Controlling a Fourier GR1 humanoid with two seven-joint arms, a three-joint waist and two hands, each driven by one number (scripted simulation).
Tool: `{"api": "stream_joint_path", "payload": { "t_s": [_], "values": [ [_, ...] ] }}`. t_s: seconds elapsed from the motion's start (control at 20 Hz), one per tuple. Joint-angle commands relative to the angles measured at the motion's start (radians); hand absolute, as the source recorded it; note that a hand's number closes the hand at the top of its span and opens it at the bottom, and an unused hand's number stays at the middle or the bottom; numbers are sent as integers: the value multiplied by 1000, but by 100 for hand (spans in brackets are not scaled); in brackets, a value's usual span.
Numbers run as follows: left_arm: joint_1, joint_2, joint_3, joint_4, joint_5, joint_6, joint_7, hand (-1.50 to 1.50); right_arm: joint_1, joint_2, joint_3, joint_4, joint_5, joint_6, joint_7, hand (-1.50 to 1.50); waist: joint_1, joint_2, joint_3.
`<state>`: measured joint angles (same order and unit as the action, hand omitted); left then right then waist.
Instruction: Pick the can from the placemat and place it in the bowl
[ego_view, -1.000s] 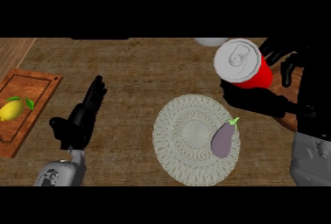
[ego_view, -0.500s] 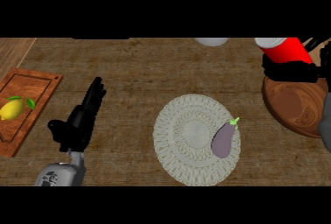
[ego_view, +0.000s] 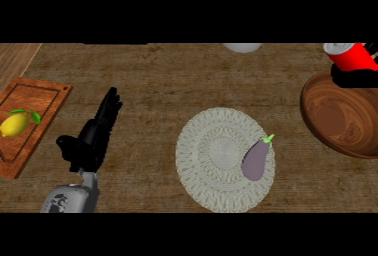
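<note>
A red can (ego_view: 350, 56) with a silver top is held tilted at the upper right, above the far rim of the wooden bowl (ego_view: 339, 117). My right hand (ego_view: 359, 77) is shut on it, and only its dark fingers show below the can. The round woven placemat (ego_view: 218, 155) lies at the centre with a purple eggplant (ego_view: 255, 160) on its right side. My left hand (ego_view: 92, 137) rests open at the lower left, fingers pointing up, holding nothing.
A wooden cutting board (ego_view: 40, 107) with a yellow lemon (ego_view: 16, 124) lies at the left edge. A pale round object (ego_view: 242, 47) shows partly at the counter's far edge. The bowl reaches past the right edge of view.
My right hand has carried the can up and to the right, from beside the placemat to over the bowl. The bowl came into view. The left hand has not moved.
</note>
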<state>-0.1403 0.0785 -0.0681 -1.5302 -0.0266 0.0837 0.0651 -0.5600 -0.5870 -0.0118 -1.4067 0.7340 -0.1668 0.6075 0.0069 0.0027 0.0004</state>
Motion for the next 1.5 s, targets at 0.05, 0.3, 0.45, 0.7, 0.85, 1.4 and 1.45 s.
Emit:
{"api": "stream_joint_path", "payload": {
  "t_s": [0.05, 0.3, 0.45, 0.7, 0.85, 1.4, 1.45],
  "values": [
    [-64, -26, -18, -19, -35, 40, 77, 0, 7, -7, -74, 244, -9, -90, -202, 150, 4, 2, 1],
    [21, -5, -11, -73, -2, -8, 52, 0, 47, -1, -123, 418, -63, -90, -342, 150, 10, 1, 1],
    [24, -27, -40, -91, -29, 14, 61, 0, 14, 26, -191, 494, -152, -61, -364, 150, 10, 0, 1],
    [-49, 3, 29, 16, -5, -7, 29, 0, 49, 11, -244, 552, -291, 73, -586, -150, -1, 1, 1],
    [-7, -27, -15, -57, -27, 14, 70, 0, 44, 36, -279, 561, -327, 36, -675, -150, 1, -1, 0],
    [-17, -15, 22, 8, -16, -6, 12, 0, 74, 19, -463, 390, -539, 23, -683, -150, -11, -4, 0],
    [-18, -19, 16, 22, -34, 5, 4, 0, 121, 46, -455, 314, -553, 25, -660, -150, -15, -5, -1]
  ]
}}
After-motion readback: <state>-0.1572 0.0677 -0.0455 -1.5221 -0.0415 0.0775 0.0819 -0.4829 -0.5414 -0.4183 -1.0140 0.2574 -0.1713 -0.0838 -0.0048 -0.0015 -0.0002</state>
